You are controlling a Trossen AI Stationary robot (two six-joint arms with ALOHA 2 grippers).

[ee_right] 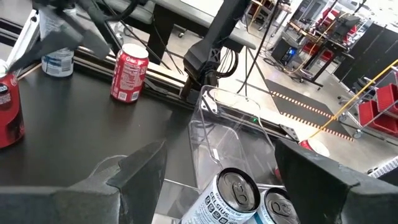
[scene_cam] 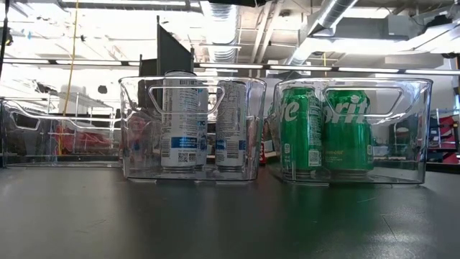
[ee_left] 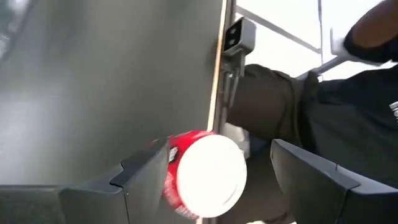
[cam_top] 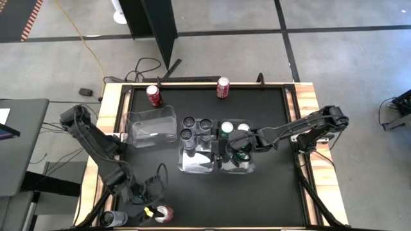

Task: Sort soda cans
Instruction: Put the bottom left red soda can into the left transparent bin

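The red can (ee_left: 205,174) is blurred and cut off below, and a person's dark sleeve (ee_left: 348,118) runs off-frame.

Two dark, matte, jointed arms, black cables looped beside the left arm's lower links, left gripper (cam_top: 153,212) with a yellow spot, right gripper (cam_top: 239,146) black, wide, flat, angular dark fingers (ee_right: 134,171) in wrist views.

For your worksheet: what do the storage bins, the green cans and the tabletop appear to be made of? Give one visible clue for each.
The bins: probably clear hard plastic, since cans and room show through the glossy walls.
The green cans: likely thin metal with a shiny printed coat; highlights run down the sides.
The tabletop: a dark, matte sheet with faint reflections; its material cannot be told. Its border looks like pale wood.
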